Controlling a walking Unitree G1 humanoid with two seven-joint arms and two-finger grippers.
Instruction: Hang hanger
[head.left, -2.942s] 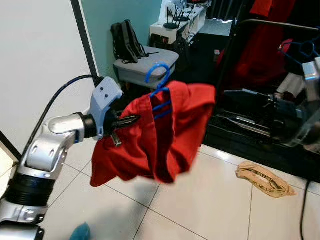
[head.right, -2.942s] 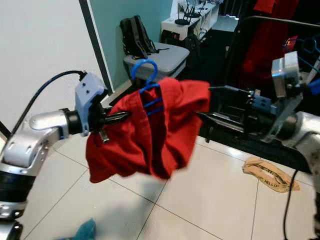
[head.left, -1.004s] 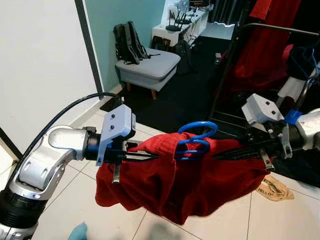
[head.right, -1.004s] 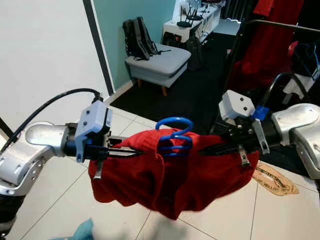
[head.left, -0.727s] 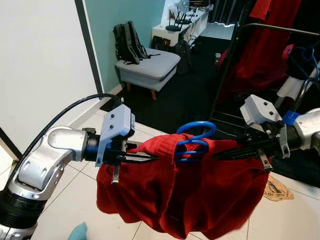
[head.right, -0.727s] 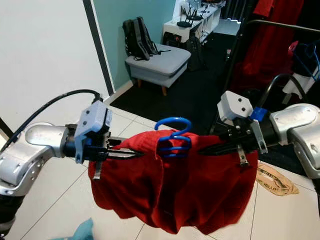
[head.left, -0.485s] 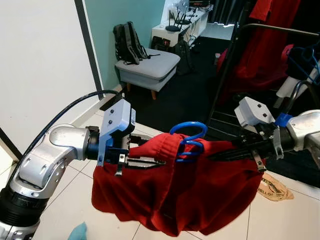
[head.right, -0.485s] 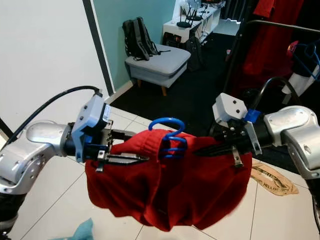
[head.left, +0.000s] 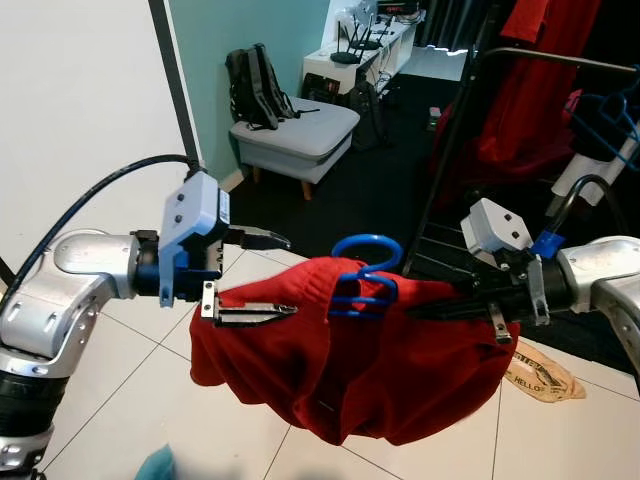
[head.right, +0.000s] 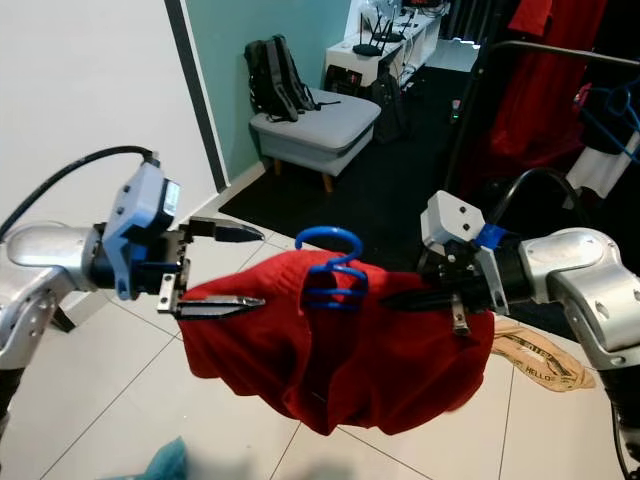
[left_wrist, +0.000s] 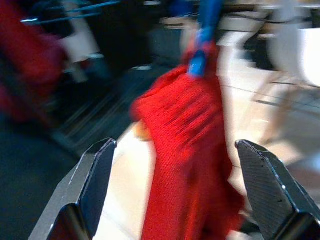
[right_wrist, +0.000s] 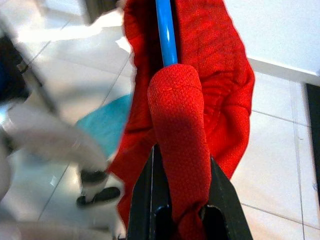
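Blue hanger (head.left: 364, 275), red garment (head.left: 400, 370) draped, right gripper (head.left: 425, 311) clamped.

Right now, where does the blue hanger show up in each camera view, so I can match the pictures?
Left eye view: blue hanger, hook poking up mid-frame from the red garment.
Right eye view: hanger, just left of centre above the cloth.
Left wrist view: blurred blue piece near the top, above the red cloth.
Right wrist view: blue bar running up from the right tool.
Shared landmark: the red garment.

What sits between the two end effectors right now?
The red garment draped on the blue hanger spans the gap between the open left end effector and right end effector, in both eye views.
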